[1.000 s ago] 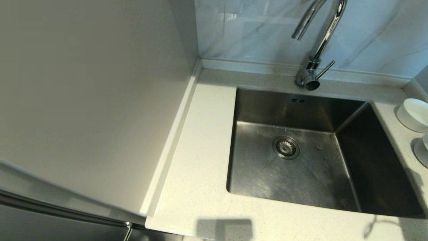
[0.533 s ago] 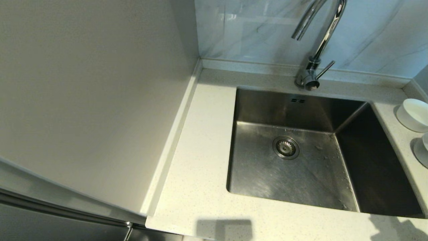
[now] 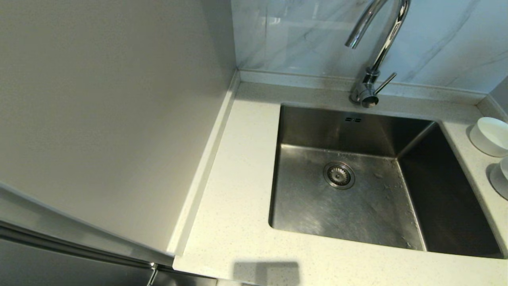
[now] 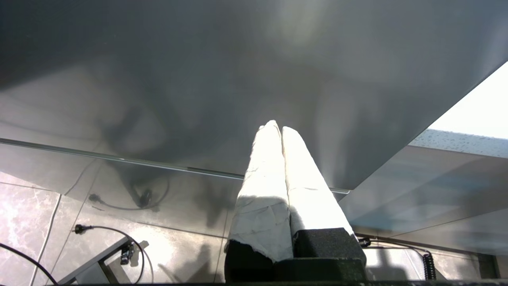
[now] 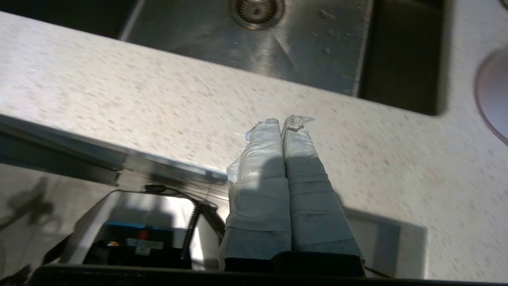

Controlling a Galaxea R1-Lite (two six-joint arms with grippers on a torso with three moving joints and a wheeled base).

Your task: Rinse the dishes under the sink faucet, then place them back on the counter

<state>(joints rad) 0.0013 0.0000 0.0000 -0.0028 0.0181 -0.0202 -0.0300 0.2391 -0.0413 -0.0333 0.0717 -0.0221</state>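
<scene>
Looking down from our head camera, we are seeing the sink (image 3: 349,178) lying empty, its drain strainer (image 3: 339,174) bare and a few droplets scattered on the steel floor. No water is running from the faucet (image 3: 373,51), as far as we can tell. Two dishes are showing at the far right edge of the counter (image 3: 238,190): a white bowl (image 3: 490,136) sitting upright and a second bowl (image 3: 500,180) mostly cut off by the frame. A third dish is not showing anywhere. Neither of our arms is appearing in this view.

Turning to the left wrist view, we are finding the left gripper (image 4: 276,129) with its two taped fingers pressed together and holding nothing. Ahead of its jaws there is only a plain grey cabinet panel (image 4: 198,79), with floor tiles below; no dish is anywhere near these jaws, so this arm is sitting parked.

In the right wrist view, the right gripper (image 5: 282,122) is likewise closed tight and empty, hanging over the front strip of the counter. Beyond its jaws the sink is opening out, and off to the side a white bowl's rim (image 5: 494,95) is just peeking in, well apart from the fingertips.

We are judging the task as done or nearly so: the dishes we can see are on the counter, and nothing is left in the basin.
</scene>
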